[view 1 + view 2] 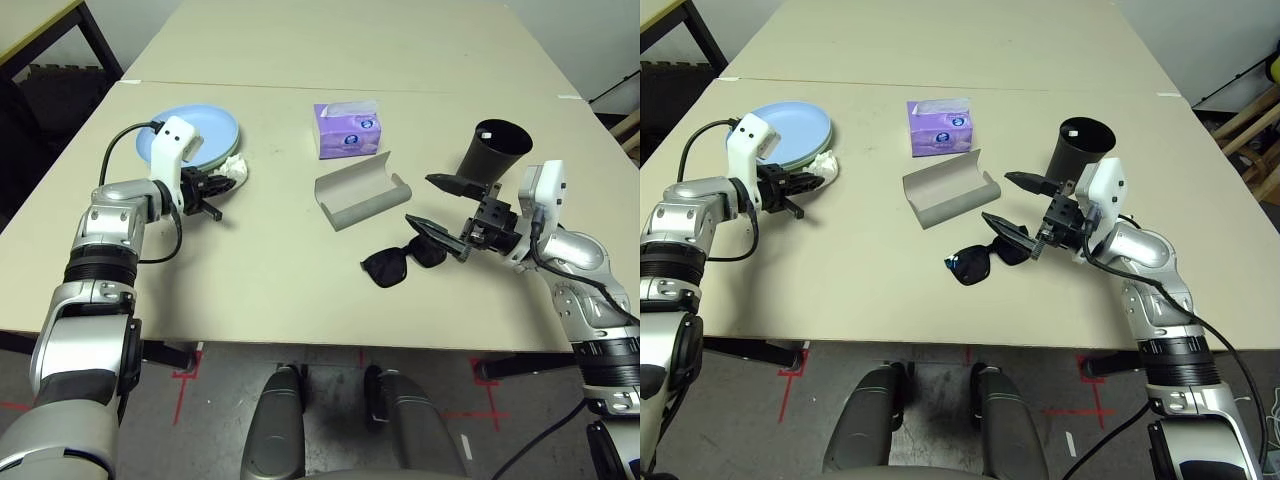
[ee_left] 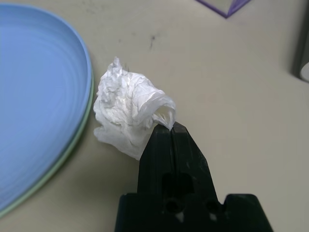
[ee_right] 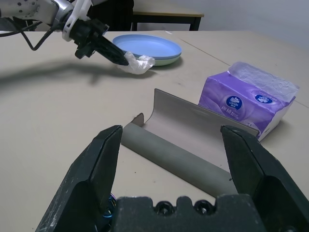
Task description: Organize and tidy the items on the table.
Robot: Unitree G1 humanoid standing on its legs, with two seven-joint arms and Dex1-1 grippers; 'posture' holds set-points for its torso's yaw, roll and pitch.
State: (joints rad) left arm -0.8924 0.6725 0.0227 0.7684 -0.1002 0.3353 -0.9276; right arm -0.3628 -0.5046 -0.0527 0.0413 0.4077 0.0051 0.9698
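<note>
Left gripper (image 2: 171, 129): black fingers pressed together, pinching an edge of the crumpled white tissue wad (image 2: 126, 117). The wad sits at the fingertips, touching the rim of the plate stack just beside them.

Plates: light blue plate (image 1: 200, 130) on top of a pale green plate (image 2: 63, 159), whose edge shows beneath; both lie just past the left gripper, on the beige table (image 1: 260, 290).

Right gripper (image 3: 171, 159): fingers spread wide, holding nothing, raised above the tabletop.

Grey glasses case (image 1: 362, 190): open, trough upward, lying straight ahead of the right gripper, between its spread fingers as seen from the wrist.

Black sunglasses (image 1: 405, 260): on the table just below and beside the right gripper's lower finger; contact cannot be told.

Black cup (image 1: 492, 150): upright, just behind the right gripper, on its far side.

Purple tissue box (image 1: 349, 130): beyond the glasses case, well apart from both grippers.
</note>
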